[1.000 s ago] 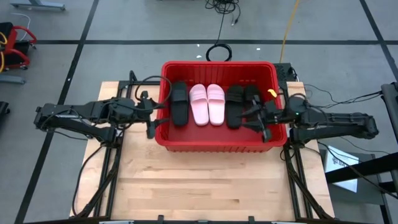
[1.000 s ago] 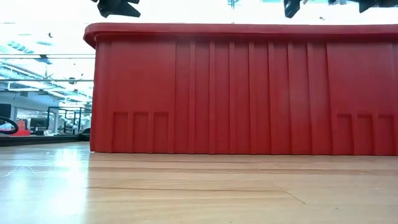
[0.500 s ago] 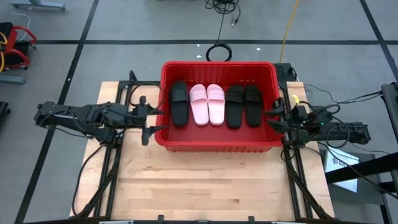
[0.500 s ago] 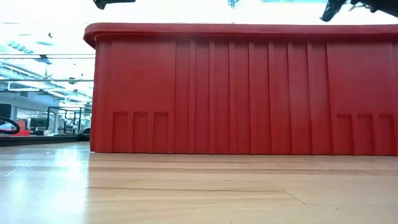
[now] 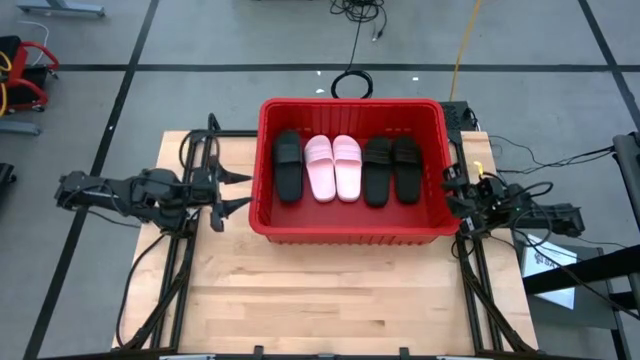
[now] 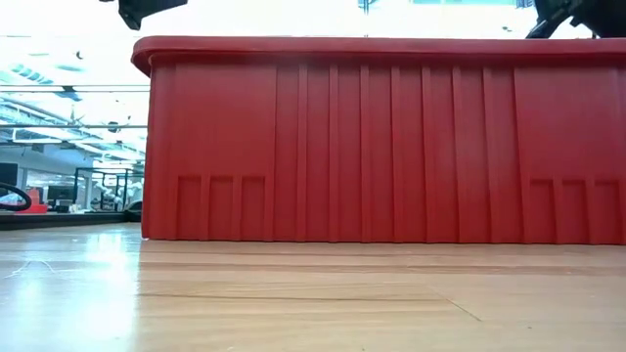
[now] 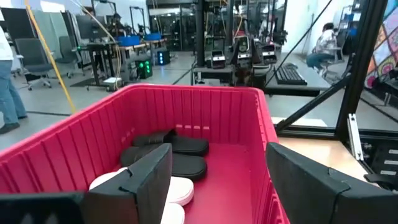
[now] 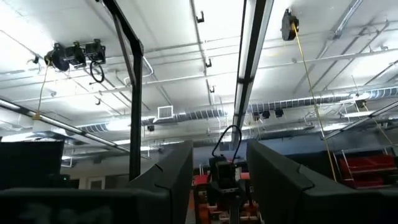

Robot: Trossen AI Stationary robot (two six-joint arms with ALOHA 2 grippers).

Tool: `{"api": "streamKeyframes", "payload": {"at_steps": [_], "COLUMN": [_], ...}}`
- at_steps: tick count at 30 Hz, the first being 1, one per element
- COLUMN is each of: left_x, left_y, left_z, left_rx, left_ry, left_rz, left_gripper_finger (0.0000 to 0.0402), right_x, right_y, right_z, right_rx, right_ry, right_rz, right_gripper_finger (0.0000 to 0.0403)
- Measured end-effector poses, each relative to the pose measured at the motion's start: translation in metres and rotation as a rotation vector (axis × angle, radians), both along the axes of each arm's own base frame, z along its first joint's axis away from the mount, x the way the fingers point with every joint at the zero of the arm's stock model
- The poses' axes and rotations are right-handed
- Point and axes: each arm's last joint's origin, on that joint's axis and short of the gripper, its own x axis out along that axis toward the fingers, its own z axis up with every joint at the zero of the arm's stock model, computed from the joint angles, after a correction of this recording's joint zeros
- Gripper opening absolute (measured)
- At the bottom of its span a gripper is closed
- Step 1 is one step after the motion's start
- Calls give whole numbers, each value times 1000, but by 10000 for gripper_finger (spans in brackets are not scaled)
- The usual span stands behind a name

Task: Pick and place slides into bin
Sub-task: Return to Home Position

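Hovering left of centre in high view: left gripper (image 5: 236,190), fingers spread, empty, just outside left wall of bin (image 5: 350,103). Right gripper (image 5: 455,190) right of centre, beside bin's right wall, fingers parted, holding nothing, its wrist view aimed at ceiling (image 8: 186,74). Bin at upper middle of table (image 5: 330,290). Inside, side by side: lone black slide (image 5: 287,166), pink pair (image 5: 333,167), black pair (image 5: 391,168). Five in sight.
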Motion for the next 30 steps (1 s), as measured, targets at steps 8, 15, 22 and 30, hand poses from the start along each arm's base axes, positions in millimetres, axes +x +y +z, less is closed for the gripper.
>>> {"api": "streamKeyframes", "payload": {"at_steps": [8, 15, 22, 30], "left_x": [-16, -27, -38, -54], "left_y": [2, 4, 6, 6], "left_z": [-16, -20, -30, -46], "left_rx": [-20, -27, -34, -63], "left_ry": [-34, -83, -114, -224], "left_rz": [-1, -2, -2, -73], "left_gripper_finger": [255, 255, 255, 255], "right_x": [-11, -11, -11, -11], "right_y": [0, 0, 0, 0], "right_z": [6, 7, 6, 6], "right_rx": [5, 8, 5, 3], "right_ry": [-138, -143, -142, -142], "right_rz": [7, 10, 8, 6], "right_gripper_finger": [141, 141, 141, 141]}}
